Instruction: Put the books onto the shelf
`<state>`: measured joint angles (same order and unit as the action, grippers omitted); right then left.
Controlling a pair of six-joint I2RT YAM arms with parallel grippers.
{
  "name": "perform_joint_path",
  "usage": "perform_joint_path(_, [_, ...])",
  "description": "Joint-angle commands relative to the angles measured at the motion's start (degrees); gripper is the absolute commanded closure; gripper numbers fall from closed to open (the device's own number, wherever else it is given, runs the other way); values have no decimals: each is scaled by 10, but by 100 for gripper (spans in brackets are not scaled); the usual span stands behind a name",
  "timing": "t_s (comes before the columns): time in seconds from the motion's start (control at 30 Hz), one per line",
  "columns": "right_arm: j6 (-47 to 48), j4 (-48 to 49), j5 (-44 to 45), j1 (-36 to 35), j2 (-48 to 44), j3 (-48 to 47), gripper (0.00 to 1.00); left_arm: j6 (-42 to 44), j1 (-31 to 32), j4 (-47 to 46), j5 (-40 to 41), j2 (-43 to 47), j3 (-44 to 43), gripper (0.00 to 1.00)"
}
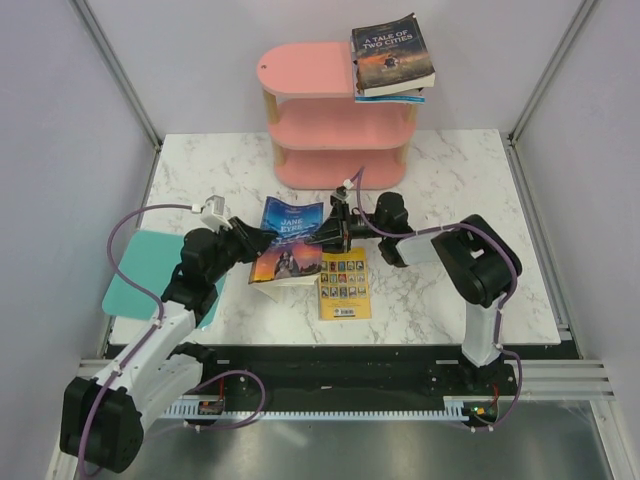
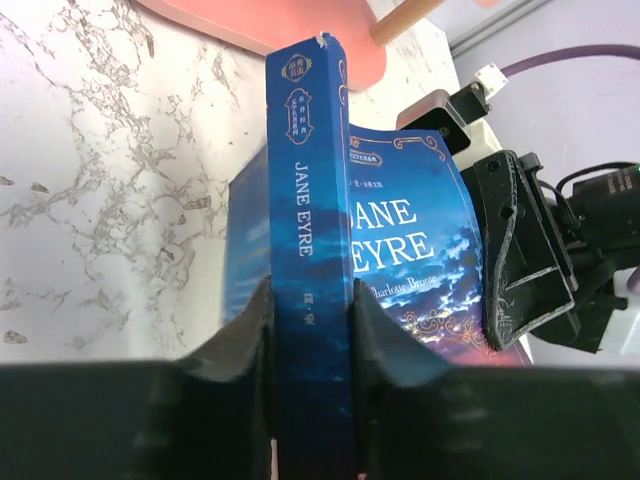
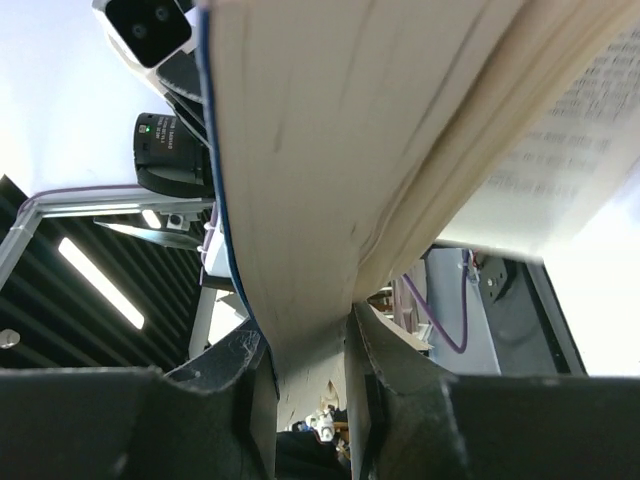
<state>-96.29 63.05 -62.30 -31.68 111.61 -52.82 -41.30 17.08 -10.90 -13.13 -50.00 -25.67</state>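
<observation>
- The blue Jane Eyre (image 1: pixel 291 232) is held at mid-table with its cover up. In the top view its long axis runs roughly 12 to 6 o'clock. We cannot tell whether its lower edge touches the table (image 1: pixel 450 180).
- The left gripper (image 1: pixel 262 240) grasps its spine at 9 o'clock, and the right gripper (image 1: pixel 328 235) is clenched on its page edge at 3 o'clock.
- The shelf (image 1: pixel 310 125) stands at 12 o'clock from the book, close by. We judge the carry runs that way, with the right arm slightly nearer.
- A Tale of Two Cities (image 1: pixel 392 52) lies on the shelf's top board. The yellow book (image 1: pixel 345 285) lies flat at 5 o'clock.
- Only the left wrist view shows the fingers (image 2: pixel 240 340) pressing both sides of the spine. Only the right wrist view shows the pages fanning open above the jaws.
</observation>
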Motion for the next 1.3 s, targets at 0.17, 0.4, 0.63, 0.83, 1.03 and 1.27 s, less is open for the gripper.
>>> perform_joint_path(0.17, [240,-41,18,0,-126,-25,91,24,16,-18,-117,-32,-28,98])
perform_joint_path(0.4, [664,-707,285,19,-213,-135,69,31,12,-20,-153,-69,-69,98])
perform_joint_path(0.63, [677,-730,433,27,-285,-88,7,9,11,-53,-191,-106,-107,98])
perform_joint_path(0.83, [606,-634,396,75,-347,2,2,-54,3,-146,-209,-112,-112,98])
perform_joint_path(1.03, [498,-496,362,111,-394,112,2,-147,-8,-261,-229,-153,-117,98])
perform_joint_path(1.27, [416,-383,359,110,-437,181,2,-254,-11,-467,-256,-266,-147,98])
